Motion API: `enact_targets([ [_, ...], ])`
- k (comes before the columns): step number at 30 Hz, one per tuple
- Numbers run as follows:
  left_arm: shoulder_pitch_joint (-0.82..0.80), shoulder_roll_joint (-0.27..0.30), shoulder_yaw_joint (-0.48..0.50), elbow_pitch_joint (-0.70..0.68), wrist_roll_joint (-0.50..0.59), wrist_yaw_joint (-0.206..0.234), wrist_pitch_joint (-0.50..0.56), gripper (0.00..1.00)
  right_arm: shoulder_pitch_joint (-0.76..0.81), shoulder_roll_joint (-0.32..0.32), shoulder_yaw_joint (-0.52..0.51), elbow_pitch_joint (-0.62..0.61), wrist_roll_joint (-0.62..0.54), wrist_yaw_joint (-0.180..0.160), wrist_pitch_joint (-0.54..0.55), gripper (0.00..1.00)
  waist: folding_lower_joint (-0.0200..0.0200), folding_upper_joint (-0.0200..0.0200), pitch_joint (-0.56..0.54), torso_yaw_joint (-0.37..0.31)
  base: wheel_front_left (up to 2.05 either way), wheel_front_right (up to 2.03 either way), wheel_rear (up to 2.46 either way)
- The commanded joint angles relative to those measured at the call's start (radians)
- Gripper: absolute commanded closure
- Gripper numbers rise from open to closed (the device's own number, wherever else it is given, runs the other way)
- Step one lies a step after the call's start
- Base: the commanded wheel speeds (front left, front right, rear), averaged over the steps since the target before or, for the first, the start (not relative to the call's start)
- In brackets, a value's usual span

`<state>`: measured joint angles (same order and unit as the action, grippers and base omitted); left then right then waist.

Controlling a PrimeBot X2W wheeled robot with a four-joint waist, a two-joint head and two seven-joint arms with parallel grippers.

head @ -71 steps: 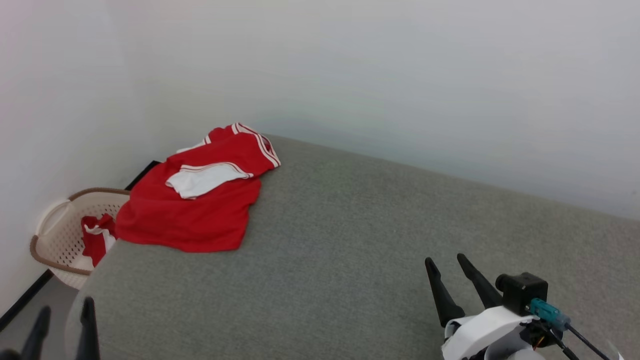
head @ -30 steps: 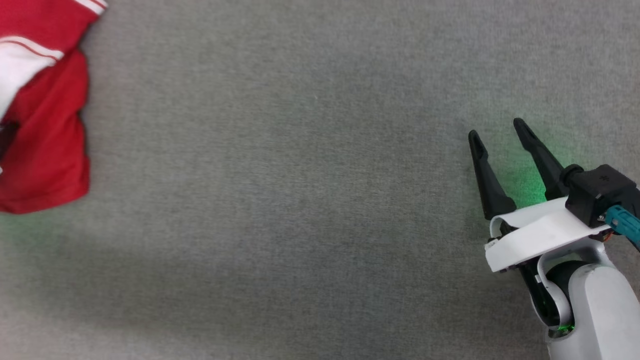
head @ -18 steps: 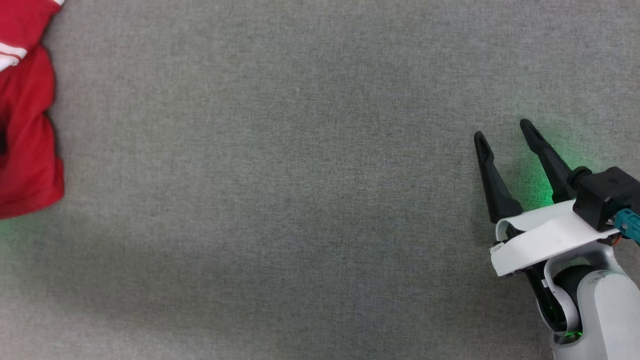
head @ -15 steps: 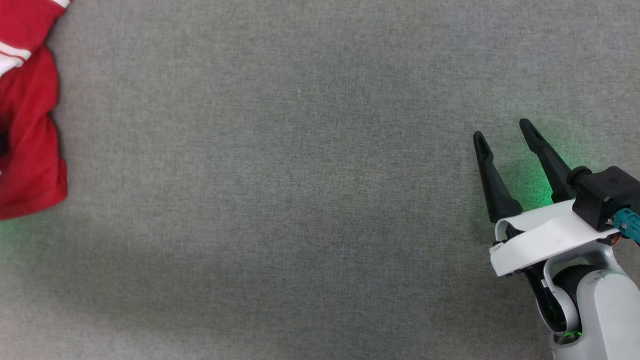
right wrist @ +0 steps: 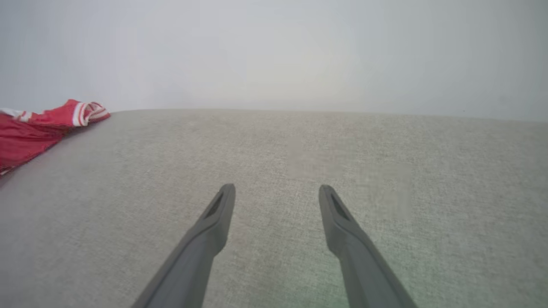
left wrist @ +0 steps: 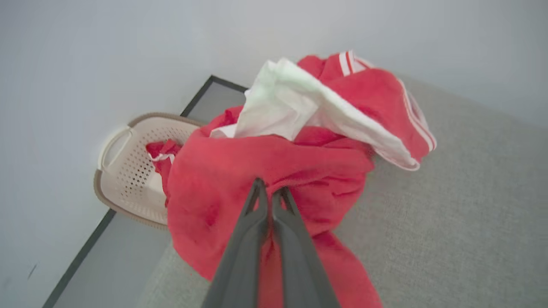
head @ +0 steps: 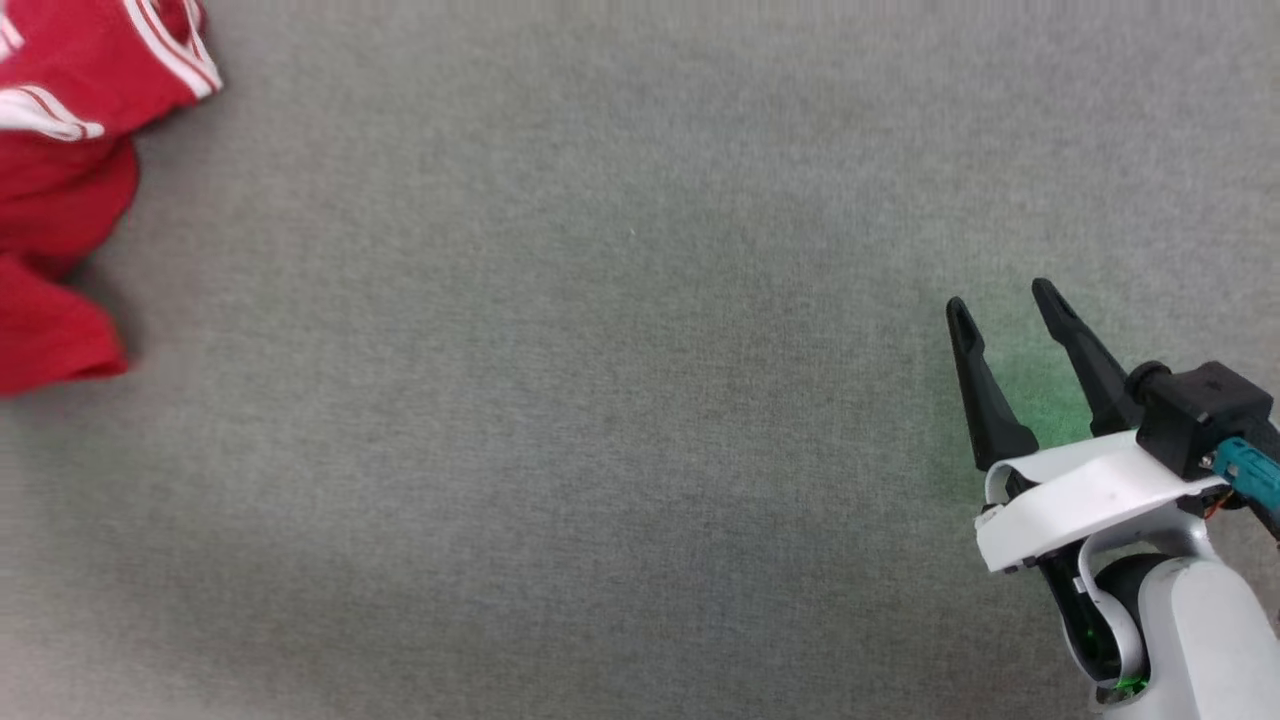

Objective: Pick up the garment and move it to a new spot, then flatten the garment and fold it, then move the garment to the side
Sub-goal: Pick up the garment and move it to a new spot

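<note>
Since half a second ago the garment has bunched higher at the far left of the grey surface; your right gripper sits near right, jaws spread. From the left wrist, your left gripper pinches the red cloth, jaws pressed together, a basket just beyond. From the right wrist, its fingers stand apart, garment far left.

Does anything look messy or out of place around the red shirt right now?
Yes: the garment is crumpled, a white sleeve flipped on top, pinched in the left hand. Beyond it, red cloth sits bunched in a basket.
</note>
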<state>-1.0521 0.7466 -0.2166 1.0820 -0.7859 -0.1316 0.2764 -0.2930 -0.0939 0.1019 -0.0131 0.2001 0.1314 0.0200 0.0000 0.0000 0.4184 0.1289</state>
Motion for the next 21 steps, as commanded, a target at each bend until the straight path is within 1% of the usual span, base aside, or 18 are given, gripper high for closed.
enact_targets([
  [1,-0.019,0.022,-0.008,-0.019,0.003,0.003,-0.015,1.0,0.021,0.003,-0.004,0.014,0.01,-0.001,-0.013,0.0,0.0,0.0,-0.079,0.022,0.0,0.0,0.0],
  [7,-0.059,0.08,-0.054,-0.104,0.015,0.003,-0.057,1.0,0.038,0.015,-0.007,0.069,0.037,-0.001,-0.048,0.0,0.0,0.0,-0.172,0.036,0.0,0.0,0.0],
  [10,-0.083,0.094,-0.067,-0.152,0.002,0.003,-0.058,1.0,0.045,0.021,-0.005,0.093,0.05,-0.001,-0.065,0.0,0.0,0.0,-0.212,0.038,0.0,0.0,0.0],
  [14,-0.112,0.127,-0.096,-0.225,0.001,0.003,-0.018,1.0,0.052,0.026,-0.011,0.116,0.064,-0.001,-0.082,0.0,0.0,0.0,-0.253,0.039,0.0,0.0,0.0],
  [21,-0.139,0.174,-0.124,-0.374,-0.009,0.007,0.108,1.0,0.062,0.034,-0.014,0.142,0.074,-0.001,-0.109,0.0,0.0,0.0,-0.299,0.028,0.0,0.0,0.0],
])
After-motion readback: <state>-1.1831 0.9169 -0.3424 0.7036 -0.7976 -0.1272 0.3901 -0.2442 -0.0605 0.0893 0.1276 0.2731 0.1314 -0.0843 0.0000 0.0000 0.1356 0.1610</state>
